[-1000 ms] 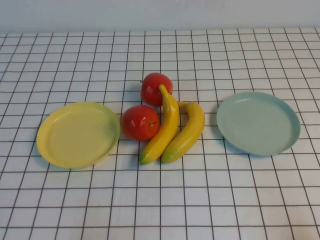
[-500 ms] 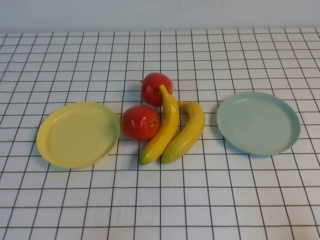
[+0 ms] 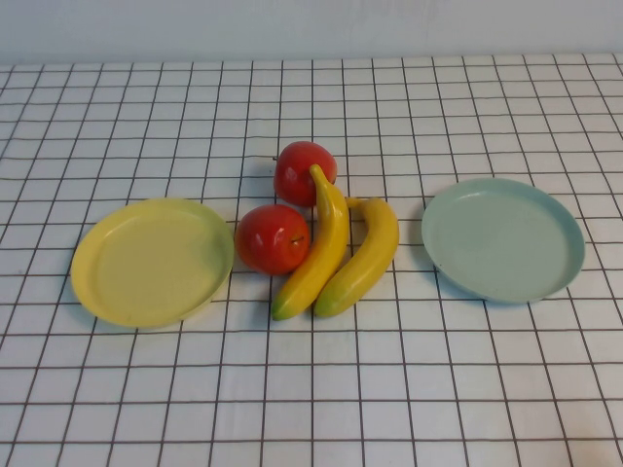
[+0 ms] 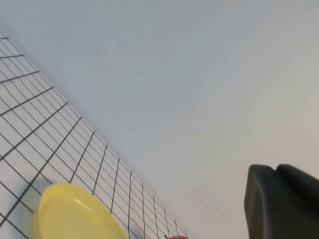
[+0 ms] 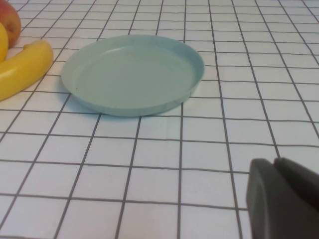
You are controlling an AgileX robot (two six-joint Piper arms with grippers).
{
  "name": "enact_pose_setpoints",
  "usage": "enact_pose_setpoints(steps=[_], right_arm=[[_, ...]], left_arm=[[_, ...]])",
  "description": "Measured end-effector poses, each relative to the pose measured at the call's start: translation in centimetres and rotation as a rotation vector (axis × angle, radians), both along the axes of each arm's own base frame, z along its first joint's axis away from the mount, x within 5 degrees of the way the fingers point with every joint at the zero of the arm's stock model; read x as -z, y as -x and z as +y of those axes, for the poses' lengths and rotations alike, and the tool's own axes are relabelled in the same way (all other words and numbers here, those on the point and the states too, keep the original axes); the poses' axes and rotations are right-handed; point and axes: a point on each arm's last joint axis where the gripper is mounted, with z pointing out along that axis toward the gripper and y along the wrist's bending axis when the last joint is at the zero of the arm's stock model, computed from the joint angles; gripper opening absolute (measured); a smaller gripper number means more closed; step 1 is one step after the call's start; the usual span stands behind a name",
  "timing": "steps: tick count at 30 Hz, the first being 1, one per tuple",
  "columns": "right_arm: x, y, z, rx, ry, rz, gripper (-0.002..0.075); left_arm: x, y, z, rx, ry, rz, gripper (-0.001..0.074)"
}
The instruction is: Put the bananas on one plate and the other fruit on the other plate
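Observation:
Two yellow bananas (image 3: 336,248) lie side by side at the table's middle. Two red apples sit just left of them, one farther back (image 3: 302,172) and one nearer (image 3: 273,238), both touching the left banana. The yellow plate (image 3: 151,261) lies empty at the left and the pale blue-green plate (image 3: 502,238) empty at the right. Neither arm shows in the high view. My left gripper (image 4: 275,169) is shut and empty, off to the left near the yellow plate (image 4: 75,214). My right gripper (image 5: 275,162) is shut and empty, above the cloth near the blue-green plate (image 5: 132,74).
A white cloth with a black grid (image 3: 311,389) covers the table. A plain pale wall (image 3: 311,24) runs along the far edge. A banana (image 5: 22,69) and an apple's edge (image 5: 10,22) show in the right wrist view.

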Motion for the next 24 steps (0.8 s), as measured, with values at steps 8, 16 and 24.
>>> enact_pose_setpoints(steps=[8,16,24], right_arm=[[0.0,0.0,0.0,0.000,0.000,0.000,-0.0015],[0.0,0.0,0.0,0.000,0.000,0.000,-0.0015],[0.0,0.0,0.0,0.000,0.000,0.000,-0.0015]], left_arm=[[-2.1,0.6,-0.6,0.047,-0.228,0.143,-0.0002],[-9.1,-0.9,-0.8,0.082,-0.677,0.306,-0.0002],[-12.9,-8.1,-2.8,0.400,-0.967,0.508,-0.0001]])
